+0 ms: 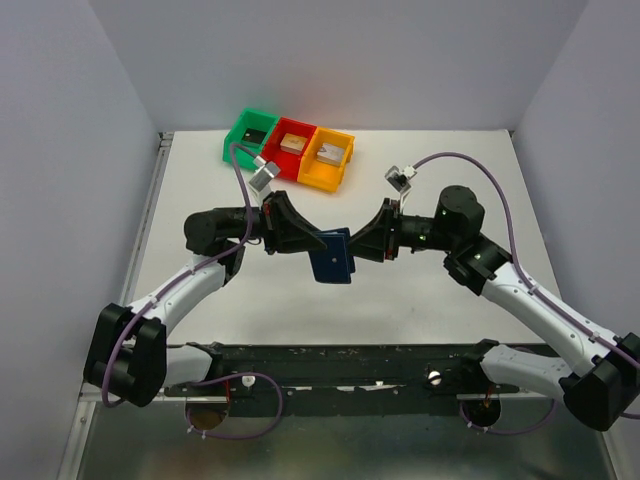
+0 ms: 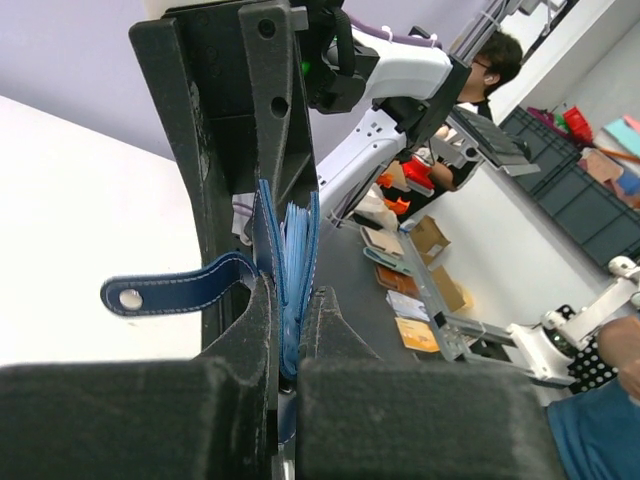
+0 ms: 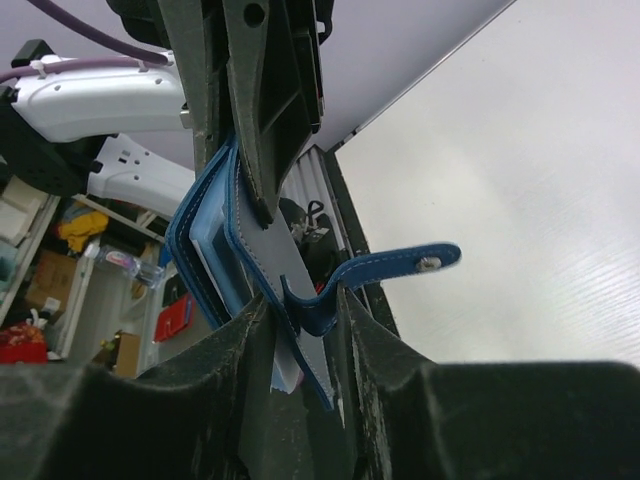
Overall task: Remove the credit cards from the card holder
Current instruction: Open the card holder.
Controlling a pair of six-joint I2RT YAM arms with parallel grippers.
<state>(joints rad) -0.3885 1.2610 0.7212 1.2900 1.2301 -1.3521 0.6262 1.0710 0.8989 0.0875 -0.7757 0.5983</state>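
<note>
The navy card holder (image 1: pixel 330 257) hangs in the air over the table's middle, between my two grippers. My left gripper (image 1: pixel 310 241) is shut on it: in the left wrist view its fingers (image 2: pixel 295 300) pinch the card holder (image 2: pixel 290 250) by the spine edge, pale blue sleeve pages fanned above. My right gripper (image 1: pixel 356 245) faces it from the right. In the right wrist view its fingers (image 3: pixel 305 300) stand open around the card holder's (image 3: pixel 215 240) outer cover and snap strap (image 3: pixel 400 265), with a gap left. The credit cards stay hidden inside the sleeves.
A green bin (image 1: pixel 235 142), a red bin (image 1: pixel 284 166) and an orange bin (image 1: pixel 322 181) stand in a row at the table's back, each with a small block inside. The white table (image 1: pixel 450 300) lies below the held holder.
</note>
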